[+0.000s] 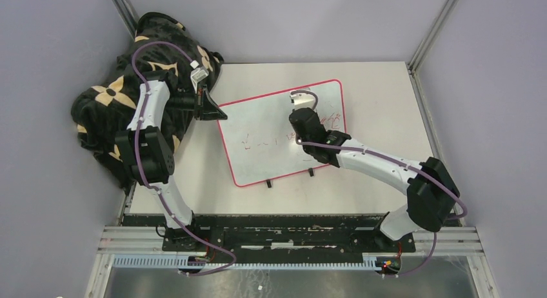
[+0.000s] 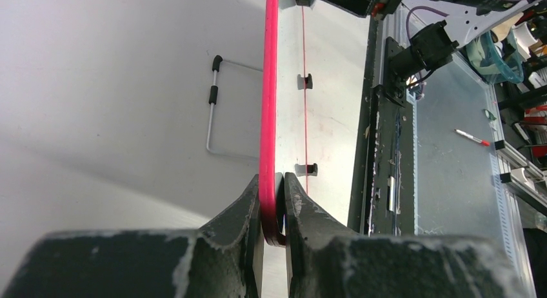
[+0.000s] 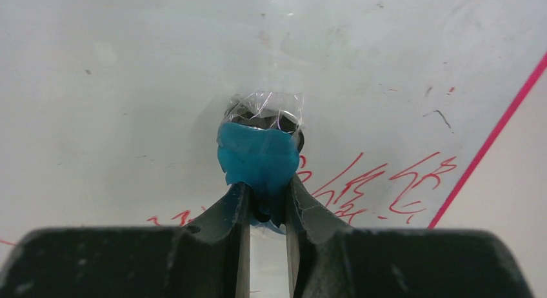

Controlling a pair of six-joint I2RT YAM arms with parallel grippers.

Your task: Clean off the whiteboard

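Observation:
The whiteboard [image 1: 271, 127] stands tilted on the table, white with a red-pink rim and two black feet [image 1: 268, 183] on its near edge. Faint red writing [image 1: 264, 142] crosses its middle and more sits at the right. My left gripper [image 1: 211, 111] is shut on the board's left rim [image 2: 269, 85], fingers [image 2: 248, 204] either side of it. My right gripper [image 1: 303, 104] is shut on a blue-wrapped eraser [image 3: 259, 156] with clear film, pressed onto the board just left of the red scribbles [image 3: 361, 182].
A black cloth with beige flower pattern [image 1: 129, 85] is heaped at the back left behind the left arm. A bent wire stand with black grips [image 2: 213, 104] shows beside the rim. A red marker [image 2: 471, 138] lies below the black base rail [image 1: 290, 237].

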